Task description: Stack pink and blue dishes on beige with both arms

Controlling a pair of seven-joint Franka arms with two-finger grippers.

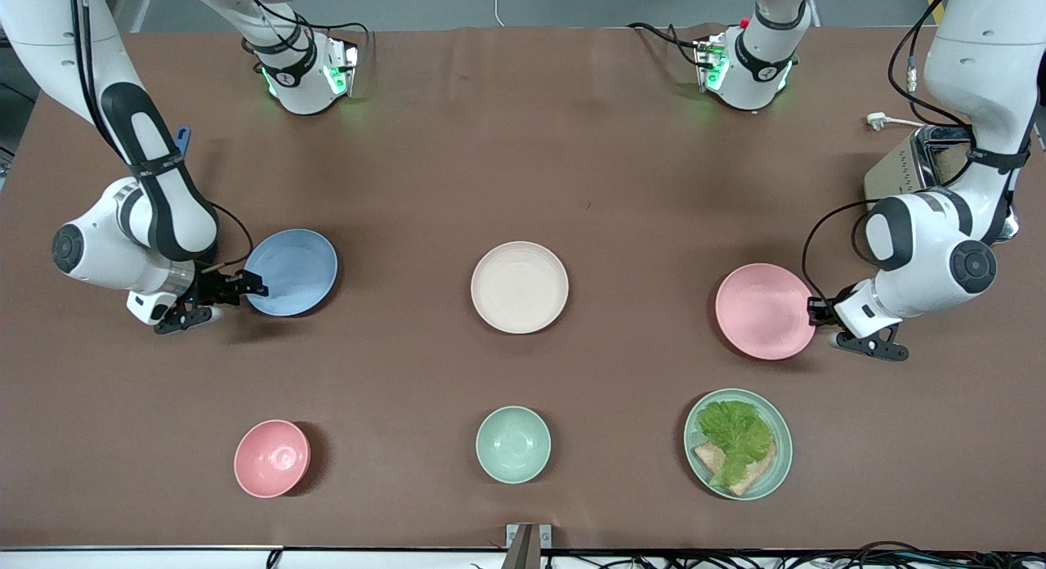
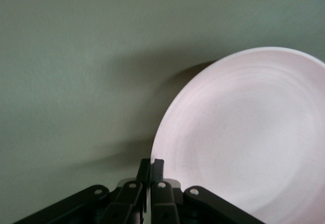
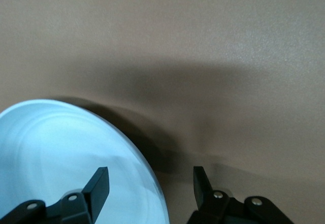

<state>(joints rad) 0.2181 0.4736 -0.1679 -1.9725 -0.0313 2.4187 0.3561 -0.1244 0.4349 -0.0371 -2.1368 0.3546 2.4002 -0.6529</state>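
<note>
Front view: the left gripper (image 1: 814,309) meets the pink plate (image 1: 764,311)'s rim; the right gripper (image 1: 249,287) meets the blue plate (image 1: 292,271)'s rim; the beige plate (image 1: 520,287) lies between them.
Left wrist view: the fingers (image 2: 152,170) are clenched on the pink plate's (image 2: 249,132) rim.
Right wrist view: the fingers (image 3: 100,183) are spread, straddling the blue plate's (image 3: 66,153) edge

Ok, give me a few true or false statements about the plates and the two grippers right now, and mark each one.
1. The left gripper is shut on the pink plate's rim. True.
2. The right gripper is shut on the blue plate. False: it is open, astride the rim.
3. The beige plate has nothing stacked on it. True.
4. The blue plate lies toward the left arm's end. False: the right arm's end.
</note>
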